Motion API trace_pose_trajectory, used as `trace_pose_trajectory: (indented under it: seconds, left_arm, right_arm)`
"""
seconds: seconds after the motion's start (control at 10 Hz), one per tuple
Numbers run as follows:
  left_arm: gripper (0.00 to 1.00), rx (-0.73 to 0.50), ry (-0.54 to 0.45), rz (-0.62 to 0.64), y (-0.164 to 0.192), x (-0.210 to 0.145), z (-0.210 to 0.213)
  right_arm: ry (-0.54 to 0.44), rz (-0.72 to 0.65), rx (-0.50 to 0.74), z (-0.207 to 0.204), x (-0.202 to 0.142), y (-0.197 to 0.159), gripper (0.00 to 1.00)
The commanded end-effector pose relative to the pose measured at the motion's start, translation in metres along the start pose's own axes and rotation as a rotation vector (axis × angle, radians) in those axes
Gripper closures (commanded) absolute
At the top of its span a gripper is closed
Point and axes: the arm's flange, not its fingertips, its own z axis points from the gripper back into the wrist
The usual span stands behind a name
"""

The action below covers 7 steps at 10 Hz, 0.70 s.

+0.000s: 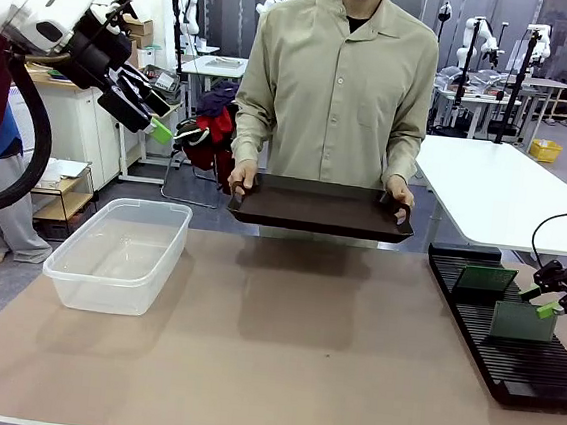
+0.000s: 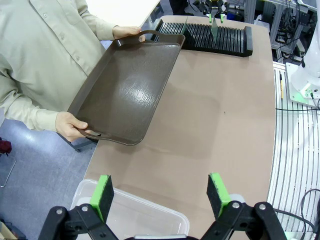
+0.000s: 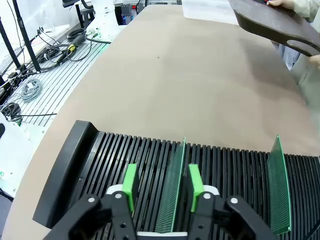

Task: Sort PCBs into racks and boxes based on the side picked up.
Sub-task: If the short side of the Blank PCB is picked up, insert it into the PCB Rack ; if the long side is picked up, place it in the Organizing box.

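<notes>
A: Where do the PCBs stand?
B: Both, one (image 3: 171,192) and another (image 3: 278,186), upright in the black rack (image 1: 513,335).

A: And the grippers?
B: Right gripper (image 3: 161,181) spread astride the first board; left gripper (image 2: 162,192) spread above the clear tub (image 1: 119,255). A person holds a dark tray (image 1: 321,208).

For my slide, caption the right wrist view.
Open right gripper straddling a thin green PCB standing in the long black slotted rack, a second board slotted nearby.
</notes>
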Motion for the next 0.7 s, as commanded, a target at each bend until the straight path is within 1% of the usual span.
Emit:
trace_pose_trajectory:
  seconds: [0.0, 0.1, 0.2, 0.3, 0.4, 0.6]
  left_arm:
    - [0.00, -0.011, -0.016, -0.006, 0.000, -0.002, -0.001]
    - [0.00, -0.011, -0.016, -0.006, 0.000, -0.002, -0.001]
    - [0.00, -0.011, -0.016, -0.006, 0.000, -0.002, -0.001]
    - [0.00, -0.011, -0.016, -0.006, 0.000, -0.002, -0.001]
    - [0.00, -0.011, -0.016, -0.006, 0.000, -0.002, -0.001]
    - [0.00, -0.011, -0.016, -0.006, 0.000, -0.002, -0.001]
  right_arm:
    - [0.026, 0.016, -0.010, -0.002, -0.001, 0.004, 0.00]
    - [0.025, 0.016, -0.030, 0.000, 0.001, 0.003, 0.36]
    - [0.018, 0.018, -0.050, 0.004, 0.005, 0.003, 0.00]
    - [0.024, 0.002, -0.071, 0.012, 0.011, 0.002, 0.16]
    - [0.025, -0.021, -0.090, 0.017, 0.018, 0.002, 0.00]
    - [0.019, -0.081, -0.097, 0.029, 0.034, 0.001, 0.00]
